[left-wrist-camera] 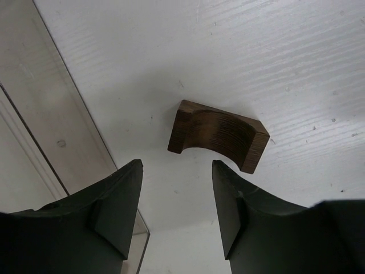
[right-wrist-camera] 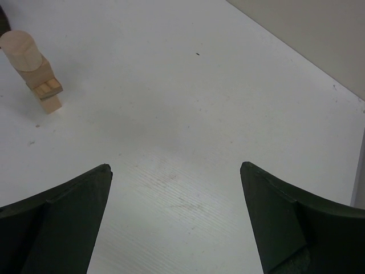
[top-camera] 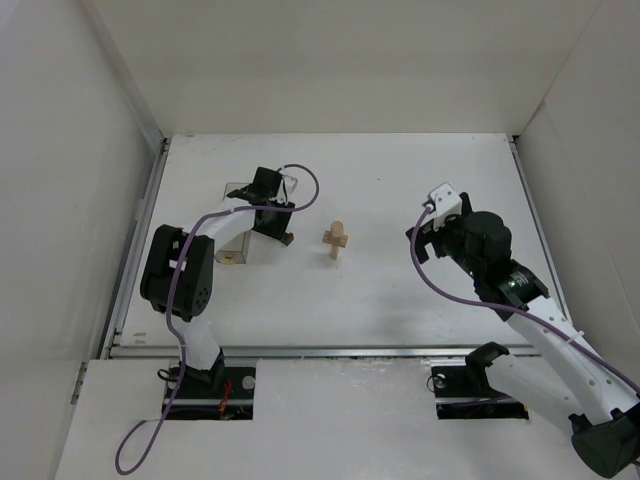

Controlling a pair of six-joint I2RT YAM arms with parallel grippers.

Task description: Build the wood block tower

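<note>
The pale tan post and crosspiece (top-camera: 337, 240) stand upright mid-table; they also show in the right wrist view (right-wrist-camera: 35, 67) at top left. The dark brown arch block (left-wrist-camera: 218, 135) lies on the table, apart from the stack; in the top view it (top-camera: 288, 238) sits left of the stack. My left gripper (left-wrist-camera: 177, 165) is open and empty, just short of the arch, not touching it. In the top view it (top-camera: 281, 228) hovers beside the clear box. My right gripper (right-wrist-camera: 175, 168) is open and empty over bare table, to the right of the stack (top-camera: 424, 238).
A clear rectangular plastic box (top-camera: 232, 240) stands left of the arch under the left arm; its wall (left-wrist-camera: 51, 114) shows at the left of the left wrist view. White walls enclose the table on three sides.
</note>
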